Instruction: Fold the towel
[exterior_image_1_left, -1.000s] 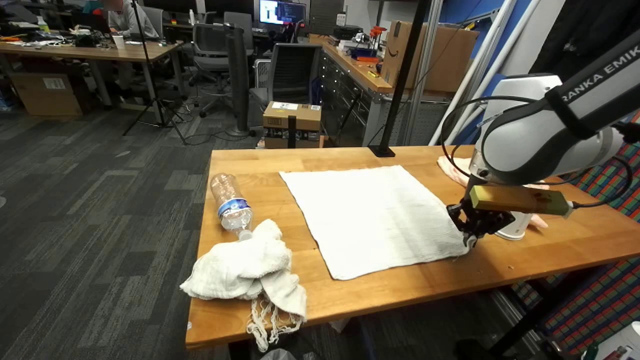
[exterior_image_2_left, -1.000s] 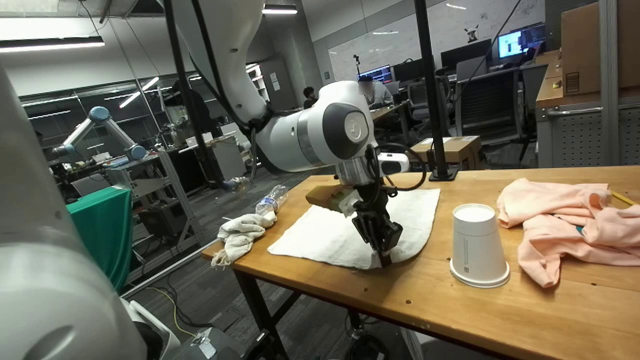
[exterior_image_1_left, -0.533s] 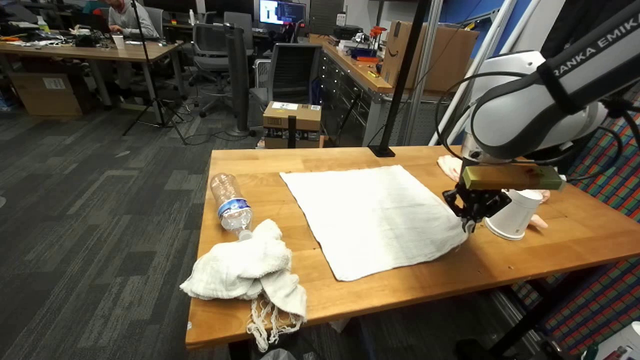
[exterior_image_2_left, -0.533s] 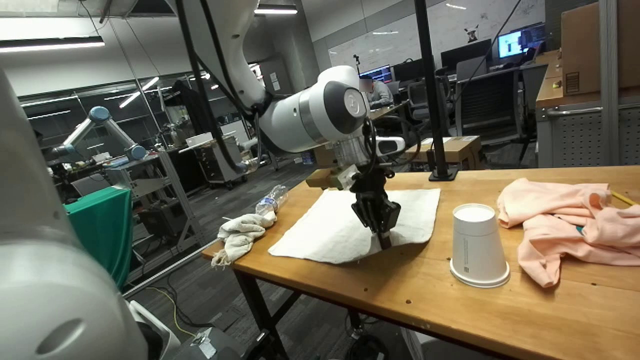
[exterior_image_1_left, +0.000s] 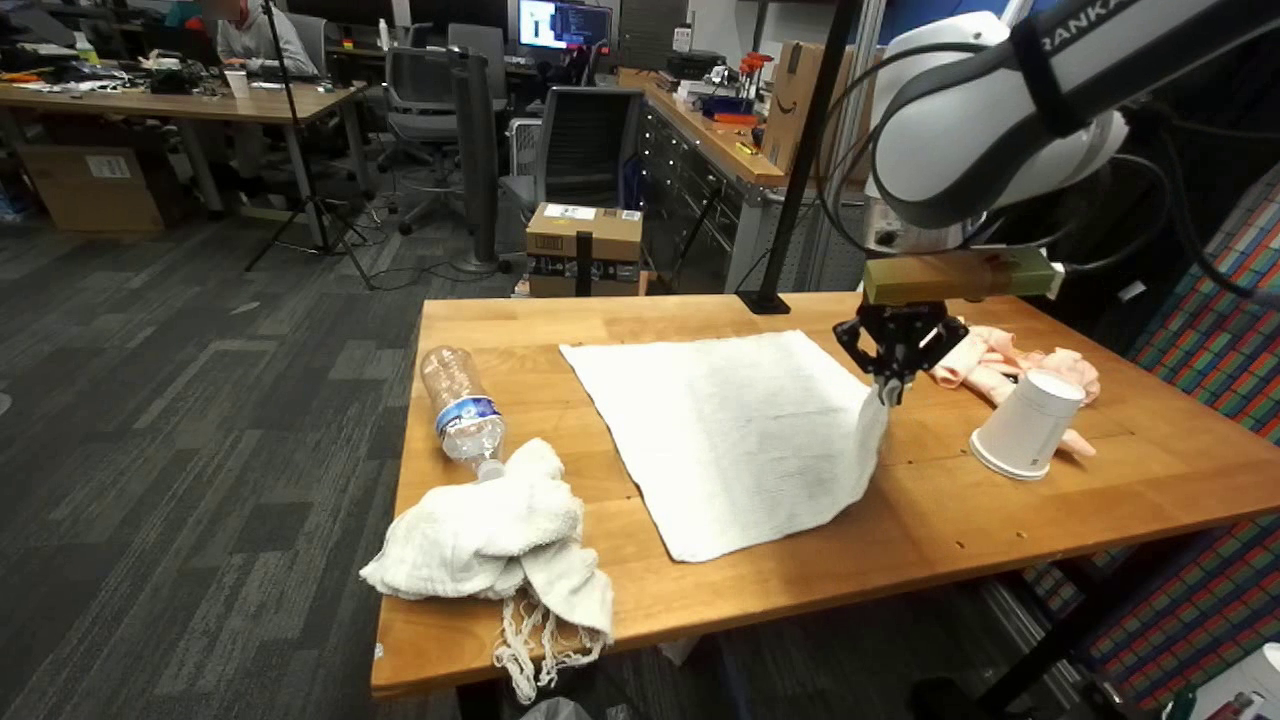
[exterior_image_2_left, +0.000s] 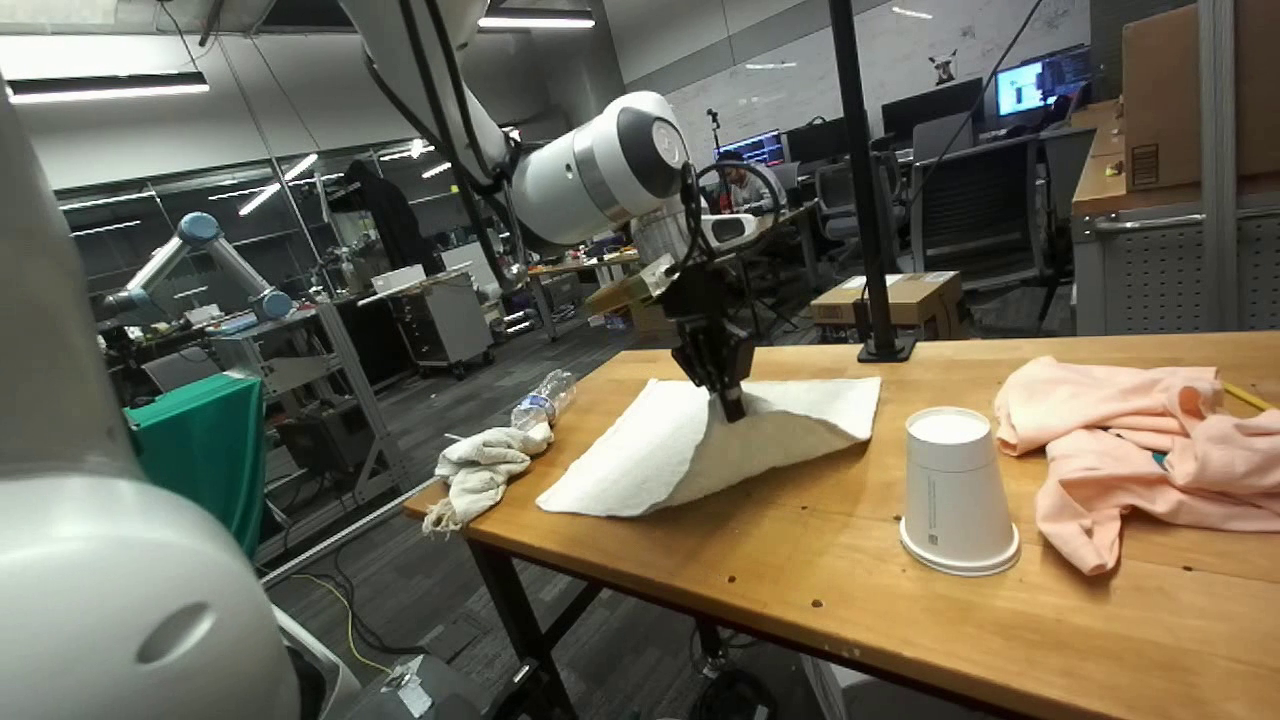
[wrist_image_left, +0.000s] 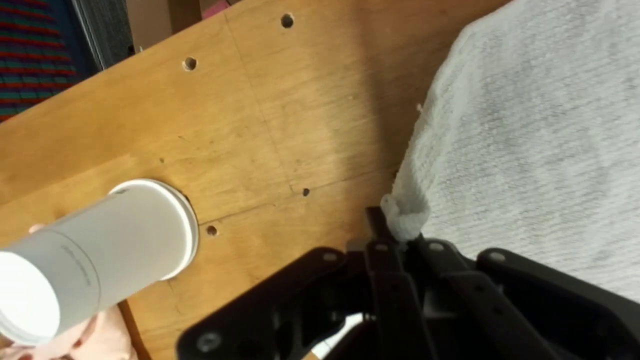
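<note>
In an exterior view, a lumpy off-white fringed rag (exterior_image_2_left: 485, 468) is lying just beside a clear plastic bottle (exterior_image_2_left: 545, 400); next, a thin white cloth towel (exterior_image_2_left: 640, 460) is lying on the wooden table (exterior_image_2_left: 800, 550), a black gripper (exterior_image_2_left: 733, 405) pinching its raised edge; then an upside-down white paper cup (exterior_image_2_left: 957, 490) is standing just beside a crumpled pink cloth (exterior_image_2_left: 1140, 478).

In an exterior view, the camera looks from above the near edge of the table (exterior_image_1_left: 900, 545), tilted down across most of it, my arm (exterior_image_1_left: 960, 130) at upper right. In an exterior view it faces more level, ceiling lights (exterior_image_2_left: 110, 90) included; a white shell (exterior_image_2_left: 110, 590) looms close at left, and my arm hangs from the top edge. Both exterior views share the towel (exterior_image_1_left: 730, 440), cup (exterior_image_2_left: 955, 500) and post (exterior_image_2_left: 862, 180). The wrist view looks steeply down past my gripper (wrist_image_left: 402, 237), close up, and shares the cup and part of the towel with them.
</note>
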